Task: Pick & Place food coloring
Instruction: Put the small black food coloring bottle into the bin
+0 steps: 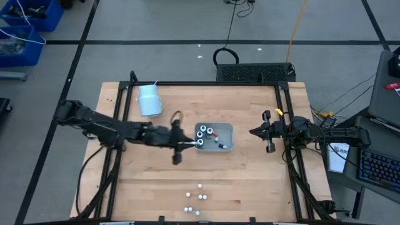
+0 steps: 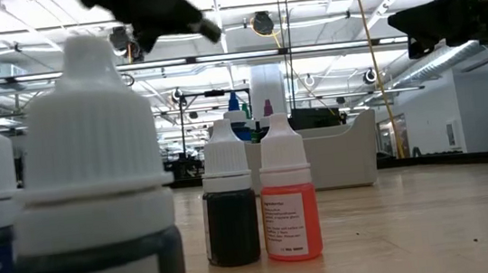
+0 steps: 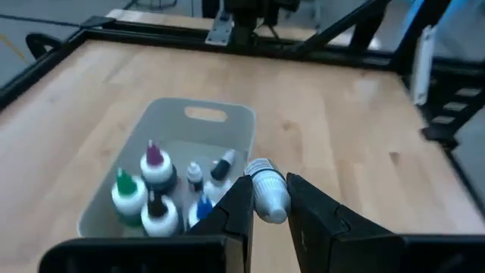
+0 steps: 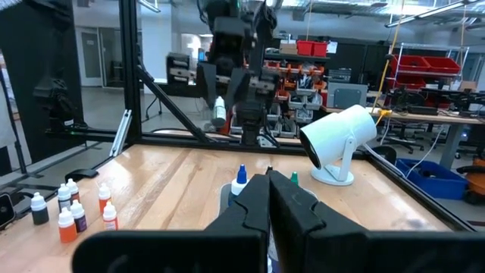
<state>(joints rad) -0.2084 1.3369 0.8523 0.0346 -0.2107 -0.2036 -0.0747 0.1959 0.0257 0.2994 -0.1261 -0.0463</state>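
Observation:
A small food coloring bottle [image 3: 265, 199] with a white ribbed cap sits between the fingers of my left gripper [image 3: 267, 216], just left of the grey tray [image 1: 228, 129] at the table's middle. The tray [image 3: 227, 121] holds several more bottles with coloured tips [image 3: 155, 189]. Several loose bottles [image 1: 195, 201] stand upright near the table's front edge; the low view shows a dark one [image 2: 232, 212] and a red one [image 2: 289, 206] among them. My right gripper [image 1: 252, 132] hovers shut, right of the tray. My left gripper pinches the small bottle between its two fingers, with the white cap end [image 3: 259, 173] pointing back toward my wrist. The fingers come slanting down from the table's left. The bottle [image 4: 220, 112] is lifted clear of the table, beside the tray's left rim.
A pale white cylinder-shaped lamp [image 1: 150, 100] stands at the back left of the table. A black frame [image 1: 206, 84] runs along the table's edges. Bare wood lies between the tray and the loose bottles at the front.

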